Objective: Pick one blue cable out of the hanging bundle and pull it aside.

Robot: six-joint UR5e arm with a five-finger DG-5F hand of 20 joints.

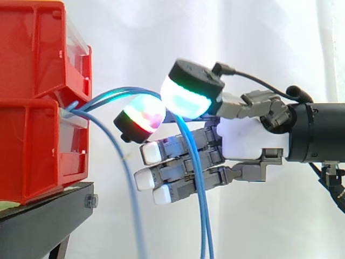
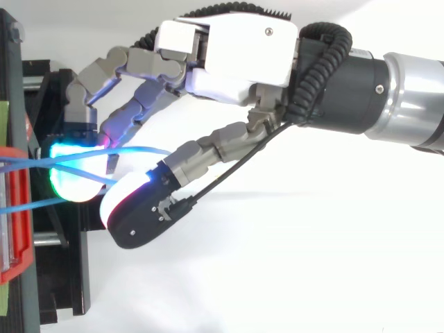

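Two blue cables (image 1: 201, 216) arching out of the red bins (image 1: 32, 108) are pinched between the glowing pads (image 1: 186, 100) of the hand (image 1: 248, 137), while a third cable (image 1: 133, 205) hangs near the black stand (image 1: 43, 216).

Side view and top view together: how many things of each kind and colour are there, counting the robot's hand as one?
blue cables: 3
red bins: 2
black stand: 1
hand: 1
Total: 7
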